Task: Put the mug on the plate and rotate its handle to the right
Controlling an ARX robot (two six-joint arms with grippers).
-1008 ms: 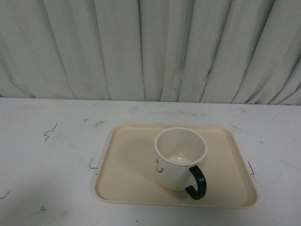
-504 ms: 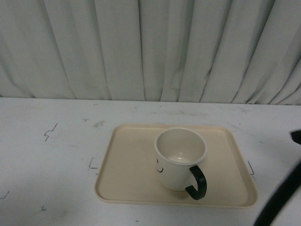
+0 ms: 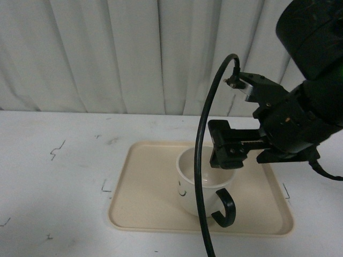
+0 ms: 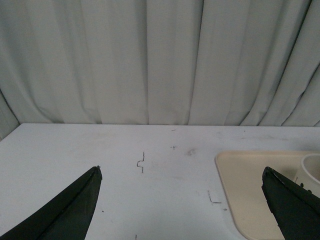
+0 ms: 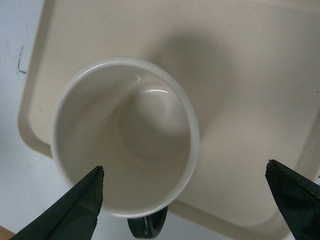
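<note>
The cream mug (image 3: 186,182) stood upright on the beige tray (image 3: 144,187), a little right of its middle. Its black handle (image 3: 225,209) aimed toward the robot and slightly right, so placing looked done and only the turn was left. The right gripper (image 5: 186,200) hovered over the mug's mouth, jaws spread wide, holding nothing. From the front I couldn't tell whether it touched the far rim, with a cable (image 3: 199,160) crossing there. Best, I'd judge, to drop straight, pinch the wall and twist about the mug's own axis, no dragging. The right wrist view showed an empty interior. Only the left wrist view showed the left gripper (image 4: 181,200), spread apart over the white table (image 4: 75,150), beside the tray.
</note>
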